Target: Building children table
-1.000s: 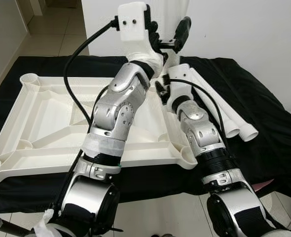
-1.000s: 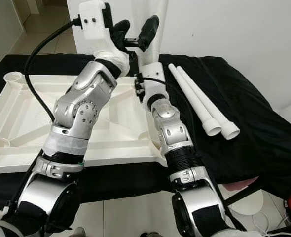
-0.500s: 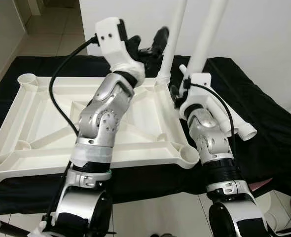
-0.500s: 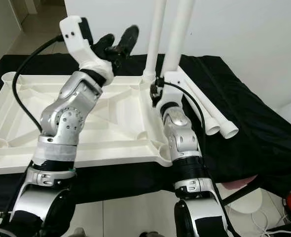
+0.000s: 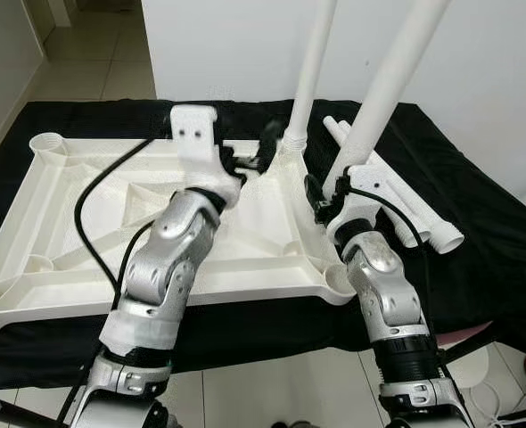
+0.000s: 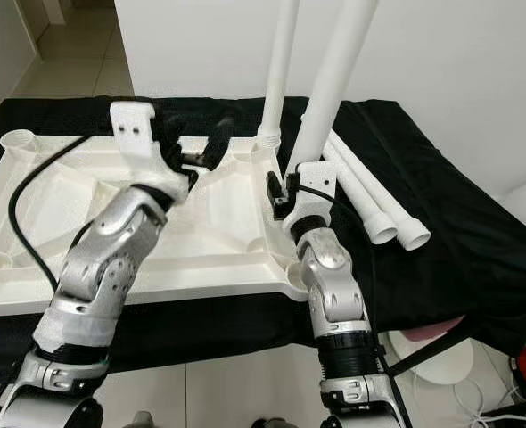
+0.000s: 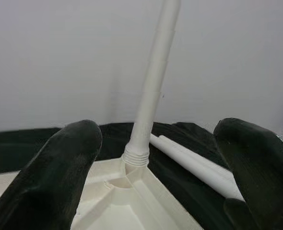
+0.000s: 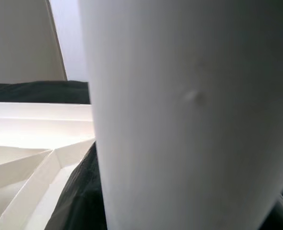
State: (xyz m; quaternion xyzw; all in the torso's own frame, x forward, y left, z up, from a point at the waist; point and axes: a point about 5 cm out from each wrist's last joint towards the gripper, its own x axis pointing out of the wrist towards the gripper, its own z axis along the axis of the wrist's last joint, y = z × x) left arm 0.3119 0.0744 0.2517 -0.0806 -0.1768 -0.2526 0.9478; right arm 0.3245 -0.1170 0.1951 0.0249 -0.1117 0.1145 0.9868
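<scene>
Right pincer clamps a loose leg at 3 o'clock of the tabletop; left pincer gapes empty. Leg's light, stiff, slick (grip low).

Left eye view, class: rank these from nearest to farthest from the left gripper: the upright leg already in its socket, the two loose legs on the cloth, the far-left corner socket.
1. Upright leg, just right of the left gripper.
2. Loose legs, farther right.
3. Far-left corner socket, opposite side of the tabletop.
</scene>
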